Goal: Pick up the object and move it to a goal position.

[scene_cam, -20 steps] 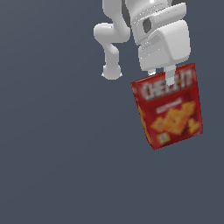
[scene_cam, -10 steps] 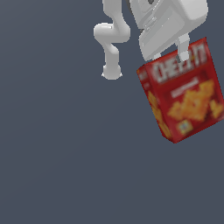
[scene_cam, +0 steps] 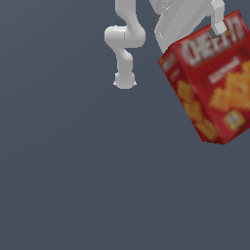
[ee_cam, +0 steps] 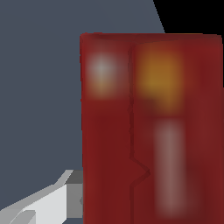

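Note:
The red CHEEZ-IT cracker box hangs tilted in the air at the exterior view's upper right, its right side cut off by the frame edge. My gripper is shut on the box's top edge; one finger shows over the white lettering. The white arm reaches down from the top of the view. In the wrist view the box's top face fills most of the picture, blurred, with one finger pressed against its side.
The arm's white base stands on the plain dark grey floor in the upper middle of the exterior view. Nothing else shows.
My gripper has carried the box up and toward the exterior view's right. The box now looks larger and is partly cut off by the frame edge.

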